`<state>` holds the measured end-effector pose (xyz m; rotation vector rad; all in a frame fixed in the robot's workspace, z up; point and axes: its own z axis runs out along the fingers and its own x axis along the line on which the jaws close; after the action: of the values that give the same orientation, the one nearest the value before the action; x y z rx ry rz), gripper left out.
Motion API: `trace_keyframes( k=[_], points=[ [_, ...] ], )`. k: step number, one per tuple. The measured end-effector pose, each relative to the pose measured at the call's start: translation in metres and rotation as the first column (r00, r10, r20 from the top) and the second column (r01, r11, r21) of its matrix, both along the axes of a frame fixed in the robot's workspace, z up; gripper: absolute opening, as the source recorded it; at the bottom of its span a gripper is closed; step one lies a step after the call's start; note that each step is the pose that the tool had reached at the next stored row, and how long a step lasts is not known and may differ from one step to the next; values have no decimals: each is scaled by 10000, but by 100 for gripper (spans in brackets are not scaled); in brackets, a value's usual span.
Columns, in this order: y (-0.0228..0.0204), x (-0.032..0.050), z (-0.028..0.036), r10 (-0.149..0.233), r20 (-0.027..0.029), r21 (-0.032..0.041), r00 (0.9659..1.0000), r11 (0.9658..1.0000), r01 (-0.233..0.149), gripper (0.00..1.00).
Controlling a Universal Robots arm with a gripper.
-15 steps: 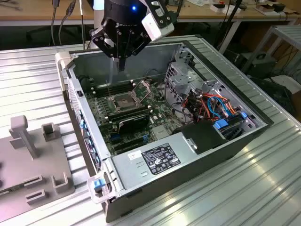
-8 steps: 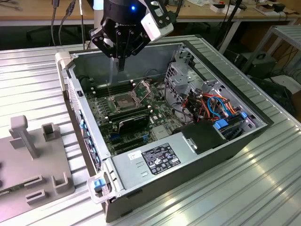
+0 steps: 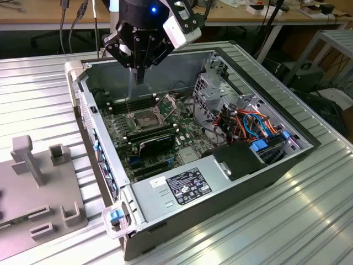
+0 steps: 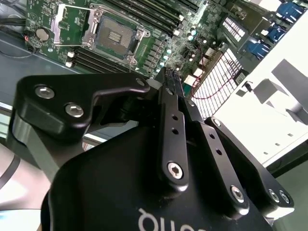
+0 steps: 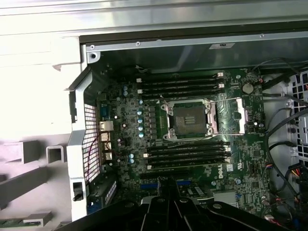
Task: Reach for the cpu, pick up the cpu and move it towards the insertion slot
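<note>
The insertion slot is a silver-framed square socket with a dark centre, on the green board inside the open computer case. It also shows in both wrist views, and its centre looks bare. My black gripper hangs above the case, over the board's far side and a little above the socket. Its fingers run together to a narrow tip in both wrist views. The gripper looks shut. The cpu is hidden; I can make out no chip at the tip.
The socket's hinged metal plate stands open beside it. Long black memory slots flank the socket. A black expansion card, the power supply, a metal drive cage and loose cables crowd the case. A grey fixture sits at the exterior view's left.
</note>
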<state>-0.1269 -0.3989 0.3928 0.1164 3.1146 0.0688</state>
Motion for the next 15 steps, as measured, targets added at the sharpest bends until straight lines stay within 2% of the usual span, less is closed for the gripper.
trace_keyframes(
  k=[9, 15],
  points=[
    [0, -26, -3, -2, -14, 0, 10000, 10000, 2, 11],
    [0, -45, -6, -1, -44, -1, 10000, 10000, 1, 11]
  ],
)
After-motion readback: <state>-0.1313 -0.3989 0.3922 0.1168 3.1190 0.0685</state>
